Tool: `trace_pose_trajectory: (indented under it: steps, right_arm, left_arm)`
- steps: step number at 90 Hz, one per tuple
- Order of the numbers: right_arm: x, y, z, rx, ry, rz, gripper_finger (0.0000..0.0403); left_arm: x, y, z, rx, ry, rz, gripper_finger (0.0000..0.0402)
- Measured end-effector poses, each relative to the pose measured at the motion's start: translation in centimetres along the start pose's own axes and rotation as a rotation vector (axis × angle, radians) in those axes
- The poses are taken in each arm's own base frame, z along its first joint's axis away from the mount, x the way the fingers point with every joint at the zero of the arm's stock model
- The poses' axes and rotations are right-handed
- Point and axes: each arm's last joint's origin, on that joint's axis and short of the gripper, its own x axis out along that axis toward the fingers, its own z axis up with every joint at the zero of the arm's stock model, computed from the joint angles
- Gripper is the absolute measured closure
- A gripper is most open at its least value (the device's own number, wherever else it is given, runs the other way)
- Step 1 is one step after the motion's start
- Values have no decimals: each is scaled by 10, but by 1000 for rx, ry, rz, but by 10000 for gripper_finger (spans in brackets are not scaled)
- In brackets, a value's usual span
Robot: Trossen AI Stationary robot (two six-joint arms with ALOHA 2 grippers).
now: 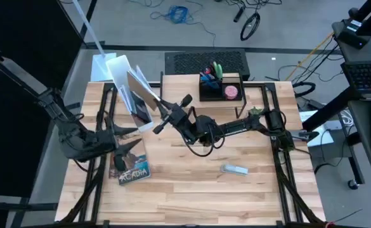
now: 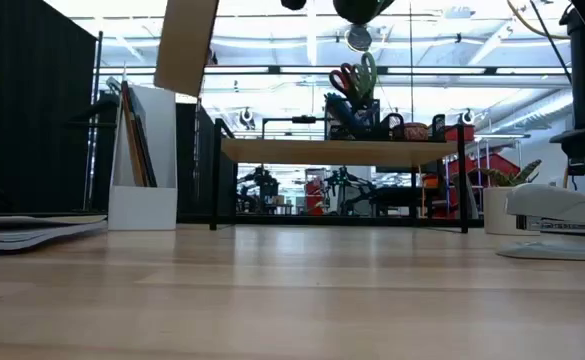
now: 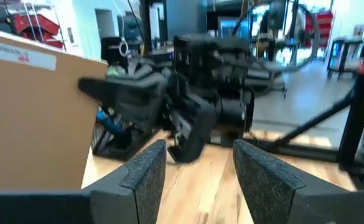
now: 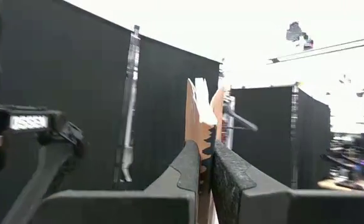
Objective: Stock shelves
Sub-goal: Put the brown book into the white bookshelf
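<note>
A flat brown notebook hangs in the air, well above the table (image 2: 186, 45), near the white file box (image 1: 117, 77). My right gripper (image 1: 160, 109) reaches in from the table's right and is shut on it. The shelves (image 1: 185, 95), a light-wood top on black legs (image 2: 342, 151), stand at the far middle. They carry a black organizer (image 1: 221, 87) with scissors and pens. My left gripper (image 1: 133, 139) hovers open at the table's left, above a book (image 1: 133, 166). Its fingers (image 3: 145, 174) point toward the right arm. My right gripper pinches one edge of the notebook (image 4: 200, 124) between its two fingers. The fingers come roughly level from the table's right. The notebook stands on edge and tilted, lifted clear of the table and the file box.
A stapler (image 1: 234, 168) lies on the table at the near right (image 2: 560, 215). The white file box holds upright folders (image 2: 140, 150). Bare wood (image 1: 198, 190) stretches along the near side. Black frame rails (image 1: 286, 171) run along both sides of the table.
</note>
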Motion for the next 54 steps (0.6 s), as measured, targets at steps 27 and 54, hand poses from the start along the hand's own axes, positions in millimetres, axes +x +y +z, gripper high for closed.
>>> trace_pose_trajectory:
  steps: [27,54]
  right_arm:
    - [16,-13,-2,83,0,-3,399]
    - [18,-15,2,240,-73,70,399]
  left_arm:
    - [-3,8,19,-21,-91,14,229]
    - [-6,13,35,-12,-208,-63,229]
